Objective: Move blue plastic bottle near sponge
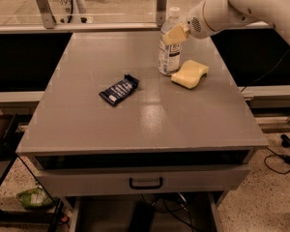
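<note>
The blue plastic bottle (pixel 169 52) is a clear bottle with a white cap and white label. It stands upright at the back right of the grey table (pixel 150 120). The pale yellow sponge (pixel 190 74) lies just to the bottle's right, nearly touching its base. My gripper (pixel 174 33) reaches in from the upper right and is shut on the bottle's upper part, just under the cap. One cream fingertip pad (pixel 173 33) shows in front of the bottle; the other finger is hidden behind it.
A dark blue snack wrapper (pixel 119 90) lies flat left of centre on the table. A metal rail and uprights (pixel 160 6) run behind the far edge. A drawer with a handle (pixel 145 182) sits under the front edge.
</note>
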`<action>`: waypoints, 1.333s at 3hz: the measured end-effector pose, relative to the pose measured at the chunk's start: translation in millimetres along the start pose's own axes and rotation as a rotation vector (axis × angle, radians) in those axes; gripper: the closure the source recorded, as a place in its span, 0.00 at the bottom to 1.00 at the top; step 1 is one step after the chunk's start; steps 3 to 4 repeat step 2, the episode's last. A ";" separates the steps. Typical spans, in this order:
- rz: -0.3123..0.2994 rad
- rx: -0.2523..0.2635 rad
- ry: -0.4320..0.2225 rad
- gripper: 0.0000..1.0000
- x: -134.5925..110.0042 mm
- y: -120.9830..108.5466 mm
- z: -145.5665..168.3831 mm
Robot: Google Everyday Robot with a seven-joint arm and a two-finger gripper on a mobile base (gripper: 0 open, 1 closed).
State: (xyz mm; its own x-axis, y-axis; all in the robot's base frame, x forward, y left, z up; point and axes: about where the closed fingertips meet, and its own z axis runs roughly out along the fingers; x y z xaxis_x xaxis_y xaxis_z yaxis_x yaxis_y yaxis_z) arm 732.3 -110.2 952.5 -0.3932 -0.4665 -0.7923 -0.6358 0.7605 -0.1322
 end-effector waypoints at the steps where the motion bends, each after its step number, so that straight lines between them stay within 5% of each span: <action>1: 0.072 -0.009 -0.016 1.00 12.8 12.9 -1.8; 2: 0.072 -0.009 -0.016 0.81 10.6 12.5 -3.5; 4: 0.072 -0.009 -0.016 0.81 10.6 12.5 -3.5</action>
